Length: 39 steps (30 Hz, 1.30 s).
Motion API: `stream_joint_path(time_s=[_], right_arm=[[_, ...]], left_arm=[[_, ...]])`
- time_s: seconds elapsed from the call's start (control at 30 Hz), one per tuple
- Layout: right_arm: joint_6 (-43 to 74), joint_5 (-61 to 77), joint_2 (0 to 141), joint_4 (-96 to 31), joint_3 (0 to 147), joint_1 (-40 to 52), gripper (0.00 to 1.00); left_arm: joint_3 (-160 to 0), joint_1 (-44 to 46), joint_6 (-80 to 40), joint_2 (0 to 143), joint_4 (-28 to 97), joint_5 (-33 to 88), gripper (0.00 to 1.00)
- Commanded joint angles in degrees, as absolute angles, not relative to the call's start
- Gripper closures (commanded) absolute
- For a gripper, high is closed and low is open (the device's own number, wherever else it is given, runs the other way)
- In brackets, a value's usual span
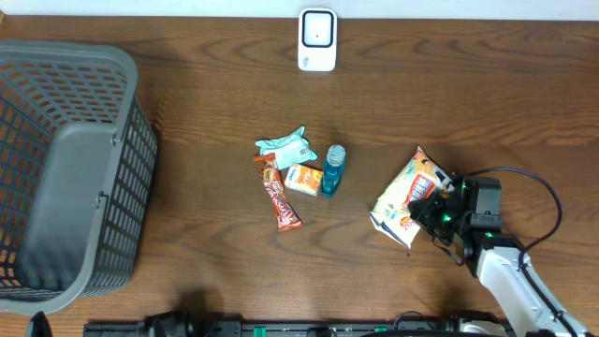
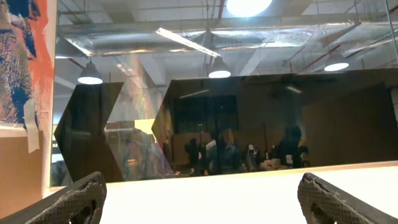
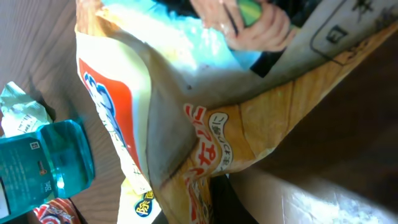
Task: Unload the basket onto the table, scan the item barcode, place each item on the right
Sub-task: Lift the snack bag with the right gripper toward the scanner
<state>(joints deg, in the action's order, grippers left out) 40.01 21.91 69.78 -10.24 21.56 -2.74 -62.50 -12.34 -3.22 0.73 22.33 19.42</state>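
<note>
A wooden bench [image 1: 468, 103] carries a grey basket [image 1: 131, 178] at its left edge. Right of the bench's centre, an orange snack bag [image 1: 401, 192] is clenched in the right hand [image 1: 429, 210]. The left hand [image 2: 205, 199] gapes, released and empty, towards a ceiling. A white device [image 1: 317, 39] sits at the back edge.

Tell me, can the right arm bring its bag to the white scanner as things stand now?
Probably yes. The right pincer is shut on the snack bag, and only bare table lies between it and the scanner; the bottle is off that path.
</note>
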Motion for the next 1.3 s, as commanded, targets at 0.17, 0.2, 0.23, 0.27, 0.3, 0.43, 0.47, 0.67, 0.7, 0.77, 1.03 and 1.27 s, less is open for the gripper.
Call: stream_joint_path(time_s=[0.17,0.2,0.23,0.27,0.3,0.43,0.47,0.67,0.7,0.77,1.03,1.27], right_arm=[[59.2,15.2,62.0,-19.4,23.6,-2.3,0.99],[61.9,14.9,61.2,-20.4,23.6,-2.3,0.99],[65.6,14.9,60.5,-21.6,23.6,-2.3,0.99],[72.2,15.0,59.5,-23.7,23.6,-2.3,0.99],[77.0,15.2,58.8,-25.0,23.6,-2.3,0.99],[87.2,18.5,56.2,-25.7,23.6,-2.3,0.99],[88.1,18.9,55.7,-25.8,23.6,-2.3,0.99],[106.5,35.4,52.9,-28.0,23.6,-2.3,0.99],[108.0,38.2,52.8,-27.7,23.6,-2.4,0.99],[111.3,42.8,52.8,-27.4,23.6,-2.4,0.99],[115.3,62.1,52.8,-8.8,23.6,-2.4,0.99],[117.5,69.7,52.8,-6.5,23.7,-3.9,0.99]], left_arm=[[-62.5,-12.6,-3.8,0.2,22.3,20.1,0.02],[-62.5,-12.6,-3.8,0.2,22.3,20.1,0.02],[-62.5,-12.6,-3.8,0.2,22.3,20.1,0.02],[-62.5,-12.6,-3.8,0.2,22.3,20.1,0.02],[-62.5,-12.6,-3.8,0.2,22.2,20.1,0.02],[-62.5,-12.6,-3.8,0.2,22.3,20.1,0.02],[-62.5,-12.6,-3.8,0.2,22.3,20.1,0.02],[-62.5,-12.6,-3.7,0.2,22.3,20.1,0.02],[-62.5,-12.6,-3.8,0.2,22.3,20.1,0.02],[-62.5,-12.6,-3.8,0.2,22.2,20.1,0.02],[-62.5,-12.6,-3.8,0.2,22.3,20.1,0.02],[-62.5,-12.6,-3.8,0.2,22.3,20.2,0.02]])
